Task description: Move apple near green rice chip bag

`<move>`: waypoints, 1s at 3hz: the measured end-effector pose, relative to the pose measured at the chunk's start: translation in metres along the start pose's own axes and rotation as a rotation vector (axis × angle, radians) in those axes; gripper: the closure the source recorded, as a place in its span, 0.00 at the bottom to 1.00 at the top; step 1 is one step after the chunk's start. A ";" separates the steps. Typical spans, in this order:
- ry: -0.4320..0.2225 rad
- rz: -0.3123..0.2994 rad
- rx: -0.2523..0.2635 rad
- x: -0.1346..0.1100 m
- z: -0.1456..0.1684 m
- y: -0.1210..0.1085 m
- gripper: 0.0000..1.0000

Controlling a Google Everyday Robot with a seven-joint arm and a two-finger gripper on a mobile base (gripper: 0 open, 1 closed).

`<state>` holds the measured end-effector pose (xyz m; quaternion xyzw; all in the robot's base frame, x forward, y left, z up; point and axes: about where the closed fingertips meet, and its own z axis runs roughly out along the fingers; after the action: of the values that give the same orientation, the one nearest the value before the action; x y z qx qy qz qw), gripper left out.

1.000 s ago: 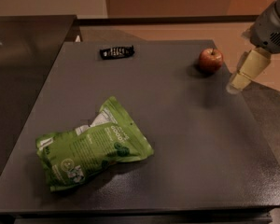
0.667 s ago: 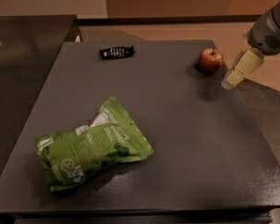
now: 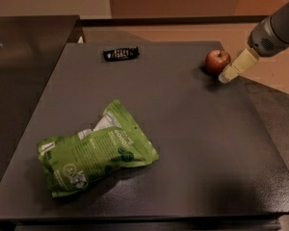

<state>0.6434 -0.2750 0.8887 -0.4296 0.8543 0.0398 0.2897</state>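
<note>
Nearest to the camera, the green rice chip bag lies flat on the dark grey surface, in its front left part. The bag is crinkled and sits at a slant, its lower end toward the front left corner and its upper end pointing toward the middle of the surface. White print, white patches and dark green graphics show on the face that is turned up. A soft shadow lies along the bag's front edge.

Farther back and well apart from the bag, the apple stands on the surface near the far right corner. It is small, round and red, with a yellowish patch toward its top, and it casts a dark shadow on the surface at its left and front.

Just beside the apple, at its lower right, is the end effector, a pale cream part that slants down and to the left from the grey arm entering at the upper right. Its tip is at the apple's edge; whether the two touch cannot be told, and whether the end effector is released or clenched cannot be told either. It grasps nothing that can be seen.

Toward the far edge, left of centre, a small black rectangular snack bar lies flat, well apart from both the apple and the bag.
</note>
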 end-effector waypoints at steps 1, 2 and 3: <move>-0.034 0.066 -0.011 -0.003 0.020 -0.016 0.00; -0.053 0.110 -0.039 -0.009 0.039 -0.023 0.00; -0.063 0.123 -0.076 -0.017 0.049 -0.020 0.00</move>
<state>0.6889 -0.2599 0.8604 -0.3857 0.8674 0.1036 0.2969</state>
